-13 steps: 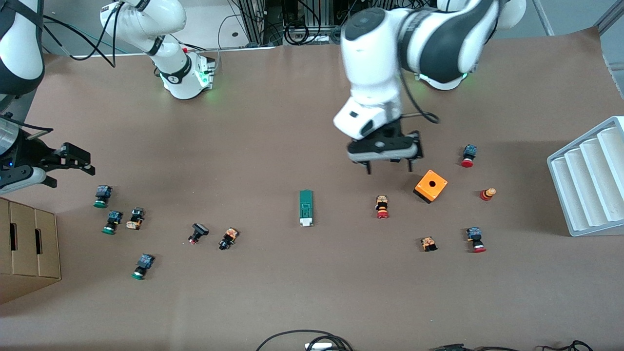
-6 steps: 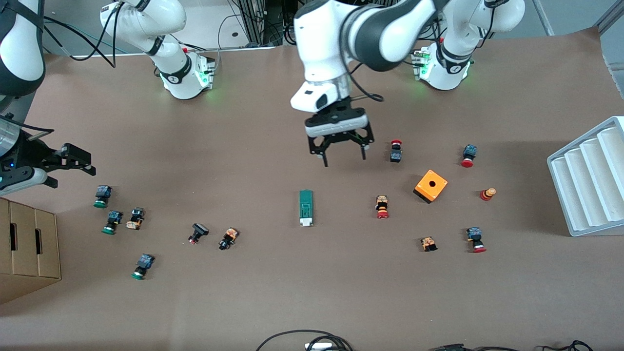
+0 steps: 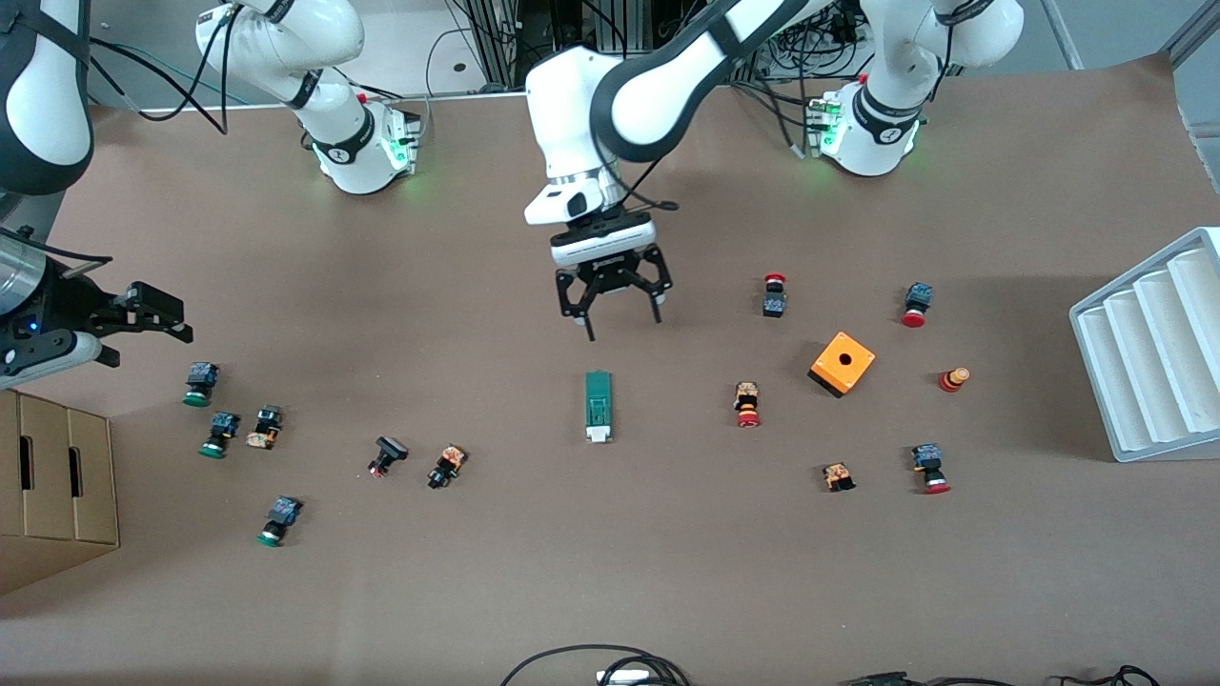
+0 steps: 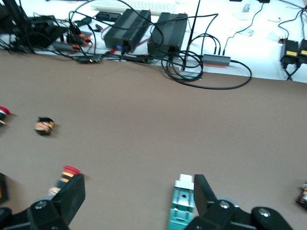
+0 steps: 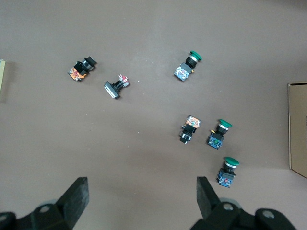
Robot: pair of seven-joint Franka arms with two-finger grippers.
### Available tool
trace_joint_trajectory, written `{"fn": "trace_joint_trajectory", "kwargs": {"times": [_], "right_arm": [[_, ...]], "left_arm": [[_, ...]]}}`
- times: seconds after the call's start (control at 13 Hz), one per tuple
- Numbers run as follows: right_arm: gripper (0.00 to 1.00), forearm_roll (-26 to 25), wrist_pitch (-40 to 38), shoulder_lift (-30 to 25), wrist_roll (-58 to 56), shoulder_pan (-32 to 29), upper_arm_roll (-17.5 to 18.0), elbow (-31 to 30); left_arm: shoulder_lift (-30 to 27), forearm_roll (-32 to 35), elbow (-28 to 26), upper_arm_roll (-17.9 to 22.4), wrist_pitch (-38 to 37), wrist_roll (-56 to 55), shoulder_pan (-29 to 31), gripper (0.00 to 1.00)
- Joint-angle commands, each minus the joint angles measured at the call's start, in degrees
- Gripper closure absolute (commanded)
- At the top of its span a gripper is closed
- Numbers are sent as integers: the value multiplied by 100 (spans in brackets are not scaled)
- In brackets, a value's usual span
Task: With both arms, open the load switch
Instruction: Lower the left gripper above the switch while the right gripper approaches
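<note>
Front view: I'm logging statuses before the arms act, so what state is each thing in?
load switch: flat on the table, untouched
left pincer: open, empty, above the table just short of the switch
right pincer: open, empty, waiting at the right arm's end
orange box: sitting hole-up

Load switch [image 3: 598, 407]: narrow dark-green block lying flat on the brown table [image 3: 610, 572], white tab end pointing toward the front camera. Sits toward the right arm's end from the orange cube box [image 3: 843, 363], well apart, touching nothing.
</note>
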Motion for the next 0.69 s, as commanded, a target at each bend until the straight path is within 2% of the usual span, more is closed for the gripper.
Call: {"fn": "trace_joint_trajectory", "kwargs": {"times": [0.0,0.15,0.39,0.62], "right_arm": [[0,-90,-98,72,83,23,8,112],[0,-73,-90,89,101,23,8,129],[0,-55,-63,177,345,31,51,138],[0,-55,-54,248,1135,232,210,138]], "left_arm": [[265,574,65,33,219,-382,-122,0],[468,1013,74,24,456,-460,-148,0],[801,1882,65,-81,422,-1476,-209,0],[1153,2745,47,-273,-278,-2691,-394,0]]}}
